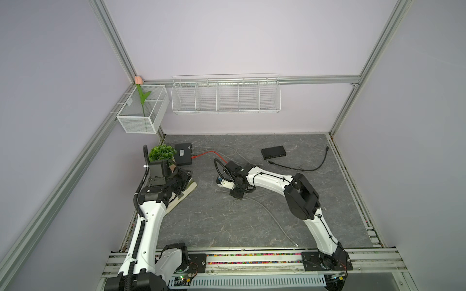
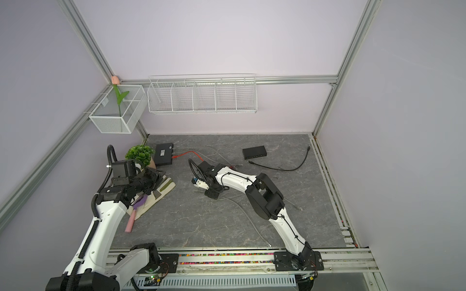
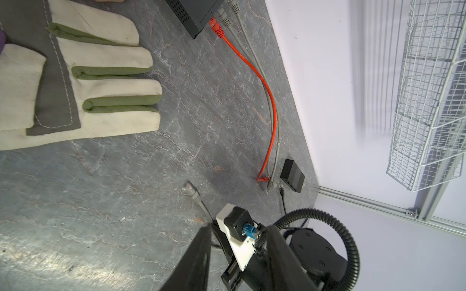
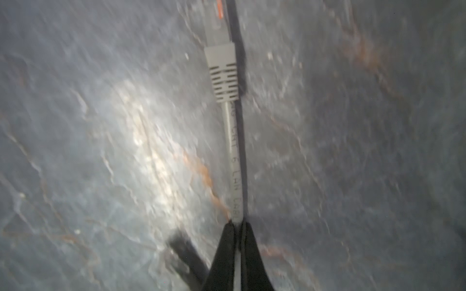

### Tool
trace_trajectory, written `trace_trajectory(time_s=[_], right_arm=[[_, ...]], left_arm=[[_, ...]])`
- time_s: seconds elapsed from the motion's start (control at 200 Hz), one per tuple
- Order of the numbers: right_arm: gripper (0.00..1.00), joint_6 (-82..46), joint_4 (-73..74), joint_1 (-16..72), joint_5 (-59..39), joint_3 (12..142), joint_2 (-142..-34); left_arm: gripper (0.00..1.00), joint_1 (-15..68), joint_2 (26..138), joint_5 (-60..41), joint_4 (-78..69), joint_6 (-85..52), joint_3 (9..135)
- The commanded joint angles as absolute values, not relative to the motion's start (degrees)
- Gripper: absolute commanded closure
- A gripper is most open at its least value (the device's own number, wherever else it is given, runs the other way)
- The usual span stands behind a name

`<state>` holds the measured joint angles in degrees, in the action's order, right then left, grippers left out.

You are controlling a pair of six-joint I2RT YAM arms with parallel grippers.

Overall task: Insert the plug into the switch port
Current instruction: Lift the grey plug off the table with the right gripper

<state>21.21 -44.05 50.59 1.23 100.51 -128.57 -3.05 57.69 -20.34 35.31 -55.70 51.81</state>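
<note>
Worked on a grey, stone-veined surface (image 1: 227, 221), walled in and sparsely set. Had the right arm (image 1: 272, 177) stretched to mid-surface and bent low, wrist turned down, apparently to get at something lying flat. Kept the left arm (image 1: 151, 221) off on its own side over a work glove (image 3: 106, 58), left jaws parted with nothing between them. Read that as a parked pose, clear of the grasp.

Found two black switches at the back. Saw the left switch (image 1: 183, 153) beside a plant (image 1: 161, 152), already carrying a red cable (image 3: 267, 88) and grey ones. Saw the right switch (image 1: 273, 152) well apart from it, with a loose black cable (image 1: 302, 167) lying just in front. Could not tell which port was meant. Judged the right switch likelier, given the loose cable ends lying near it.

Pinched the grey cable (image 4: 235, 163) tight in the right jaws, behind the boot rather than on it, probably to leave the plug (image 4: 222, 70) clear for a port. Left that plug pointing straight away from the right jaws, on or just over the surface at its middle, near neither switch.

Judged insertion not yet begun, with lifting, carrying and lining up to come. Expected some droop or twist in the free length ahead of the pinch.
</note>
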Motion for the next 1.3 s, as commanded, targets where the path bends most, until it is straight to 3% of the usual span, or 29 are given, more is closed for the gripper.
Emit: trace_trajectory(time_s=[0.0,0.115,0.29,0.425,0.735,1.295], right_arm=[[0.93,21.08,-50.45,48.47,4.94,94.59,-128.92],[0.91,20.99,-50.58,48.28,5.28,94.36,-128.44],[0.62,20.90,-51.97,48.36,5.04,98.44,-127.40],[0.55,21.20,-53.79,48.42,3.13,104.15,-126.99],[0.55,21.32,-58.98,49.24,-1.96,123.16,-136.33],[0.55,18.98,-56.52,52.02,-3.79,128.58,-142.80]], left_arm=[[0.62,-3.48,56.95,-19.76,33.42,-57.19,50.21],[0.62,-3.48,57.12,-19.84,32.98,-57.04,50.25],[0.62,-3.40,57.24,-19.93,32.94,-56.89,50.88],[0.62,-3.46,57.04,-19.82,33.37,-56.69,51.15],[0.62,-3.43,57.40,-19.90,32.43,-57.00,50.27],[0.63,-3.43,57.30,-19.47,33.08,-56.68,50.71]])
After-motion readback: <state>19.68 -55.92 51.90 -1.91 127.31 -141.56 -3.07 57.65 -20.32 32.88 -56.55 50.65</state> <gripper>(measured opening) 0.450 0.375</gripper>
